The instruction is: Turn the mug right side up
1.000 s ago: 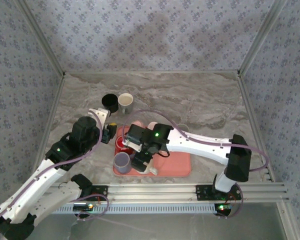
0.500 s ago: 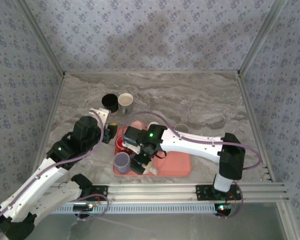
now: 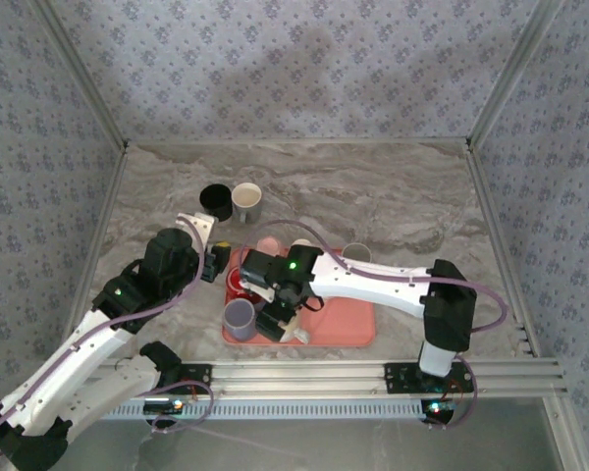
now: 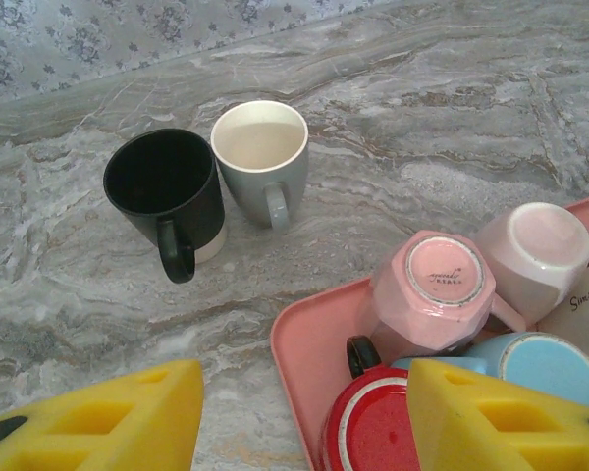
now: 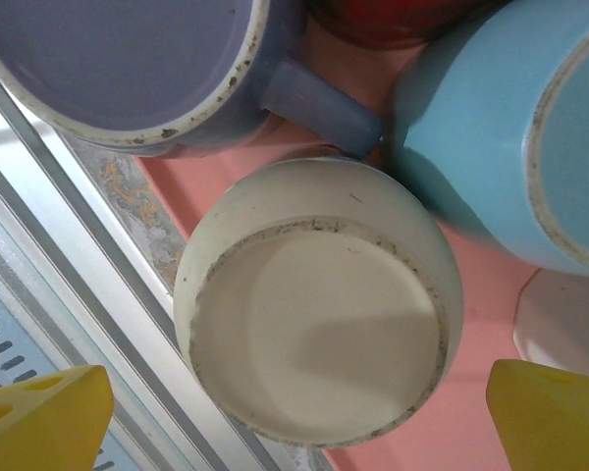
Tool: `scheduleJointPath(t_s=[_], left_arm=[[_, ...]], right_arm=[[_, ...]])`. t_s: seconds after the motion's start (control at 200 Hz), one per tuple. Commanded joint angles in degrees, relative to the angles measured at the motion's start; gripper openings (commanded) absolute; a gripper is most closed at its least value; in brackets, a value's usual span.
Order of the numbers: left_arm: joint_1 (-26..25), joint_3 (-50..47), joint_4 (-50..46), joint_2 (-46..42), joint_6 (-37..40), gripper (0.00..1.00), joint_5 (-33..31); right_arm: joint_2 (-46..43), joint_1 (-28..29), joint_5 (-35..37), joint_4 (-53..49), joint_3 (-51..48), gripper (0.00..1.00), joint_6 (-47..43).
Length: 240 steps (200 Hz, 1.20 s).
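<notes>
Currently, the cream ceramic mug (image 5: 319,304) stands upside down, base uppermost, at the near edge of the pink plastic tray (image 5: 481,319). The right gripper (image 5: 296,417) hangs directly above it, jaws released and spread wide. One yellow fingertip sits to either side of the mug, and neither is seen touching it. Just beside the cream mug stands a lilac-grey ceramic mug (image 5: 108,59), also inverted, its handle pointing toward a light blue ceramic mug (image 5: 491,128). A red mug (image 4: 378,427) and a pink faceted mug (image 4: 437,285), the latter base up, occupy the tray's far-left part. The left gripper (image 4: 304,427) hovers near the tray's left edge, jaws apart, grasping nothing. Off the tray, on the marble-patterned table (image 4: 422,118), a black mug (image 4: 167,191) and a pale grey mug (image 4: 262,157) stand upright, side by side.
</notes>
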Motion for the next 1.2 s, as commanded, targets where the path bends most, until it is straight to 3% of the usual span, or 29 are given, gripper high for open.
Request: scheduleJointPath(t_s=[0.0, 0.75, 1.194], left_arm=[[0.0, -0.1, 1.0, -0.1, 1.0, 0.57, -0.1], [0.0, -0.3, 1.1, -0.2, 1.2, 0.56, 0.3], [0.0, -0.3, 1.1, -0.4, 1.2, 0.56, 0.3]], right_arm=[[1.7, 0.5, 0.7, -1.7, 1.4, 1.00, 1.0], [6.5, -0.5, -1.4, -0.6, 0.0, 1.00, 1.0], [10.0, 0.1, 1.2, 1.7, -0.4, 1.00, 0.1]])
